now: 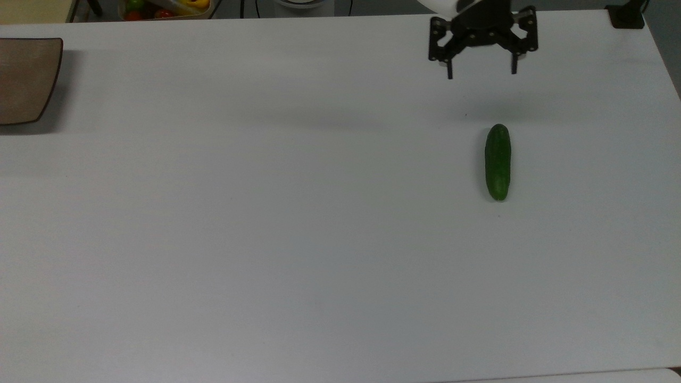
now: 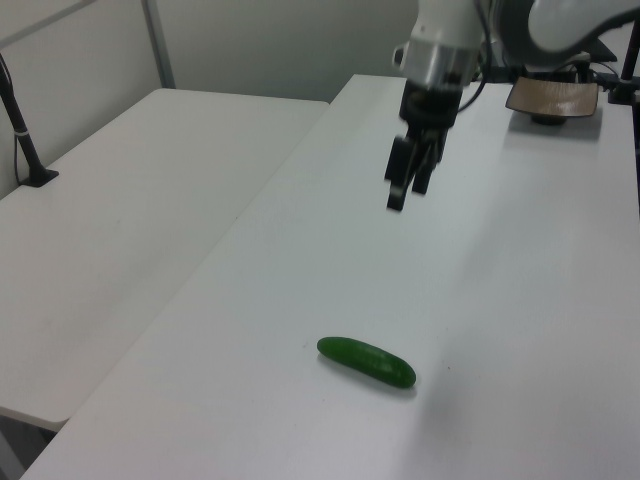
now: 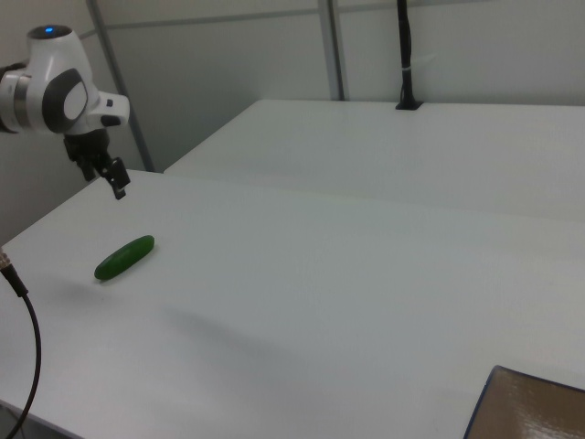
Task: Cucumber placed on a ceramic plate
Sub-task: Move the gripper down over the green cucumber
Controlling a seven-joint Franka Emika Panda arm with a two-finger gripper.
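The dark green cucumber [image 1: 498, 162] lies flat on the white table at the top view's right; it also shows in the left view as the cucumber [image 2: 366, 362] and in the right view as the cucumber [image 3: 124, 257]. The brown ceramic plate [image 1: 24, 80] sits at the top view's far left edge, far from the cucumber, and its corner [image 3: 535, 410] shows at the right view's bottom right. My gripper [image 1: 482, 72] hangs open above the table, just beyond the cucumber's far end, holding nothing. The same gripper [image 2: 409, 190] points downward in the left view.
A bin of coloured produce [image 1: 165, 8] stands past the table's far edge in the top view. A black clamp [image 1: 626, 16] sits on the table's far right corner. A second white table [image 2: 120, 220] adjoins in the left view, with a black post [image 3: 405, 55].
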